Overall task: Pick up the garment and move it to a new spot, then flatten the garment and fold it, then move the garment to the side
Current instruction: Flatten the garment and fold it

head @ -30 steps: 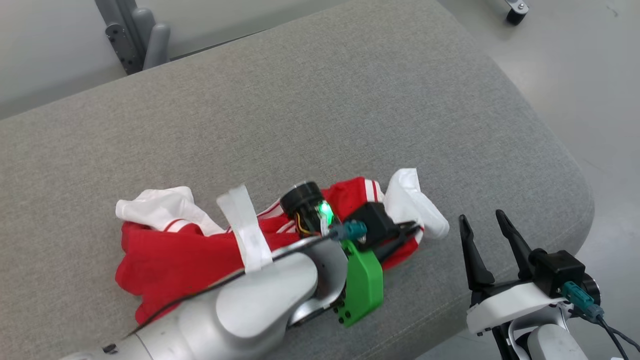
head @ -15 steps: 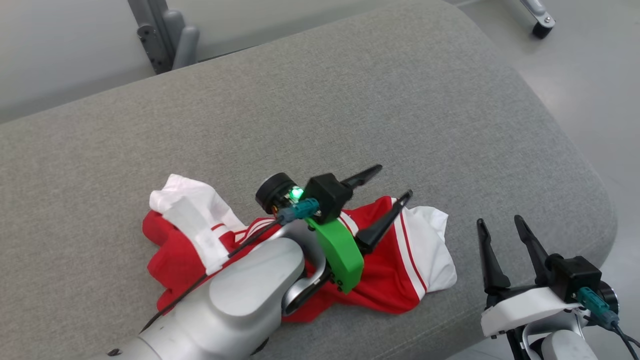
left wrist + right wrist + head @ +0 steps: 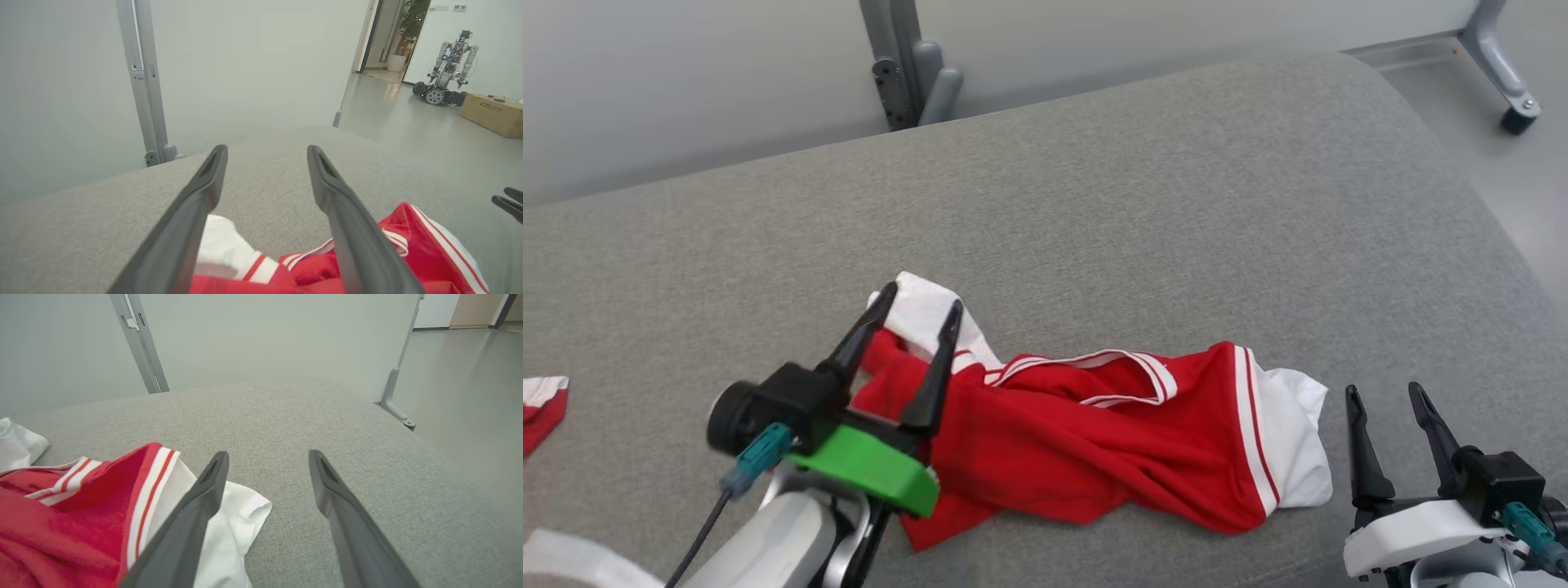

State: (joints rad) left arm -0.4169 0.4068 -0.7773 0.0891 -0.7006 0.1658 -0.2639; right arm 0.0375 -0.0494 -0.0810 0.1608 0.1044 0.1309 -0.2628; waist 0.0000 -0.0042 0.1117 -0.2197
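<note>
Left gripper (image 3: 923,296) is seen with its fingers spread apart and nothing clamped between them, poised over the white sleeve at the left end of the garment (image 3: 1111,441). The red and white garment is laid crumpled along the near edge of the grey cushion (image 3: 1143,204). The right gripper (image 3: 1383,389) is held with fingers apart just beside the garment's right end

I have the garment (image 3: 1111,441) lying stretched left to right on the near part of the cushion (image 3: 1094,204); my left gripper (image 3: 922,297) is at its left end, my right gripper (image 3: 1385,390) just beside its right end; a post (image 3: 907,65) stands behind the cushion; another cloth (image 3: 539,400) lies far left, well apart.
</note>
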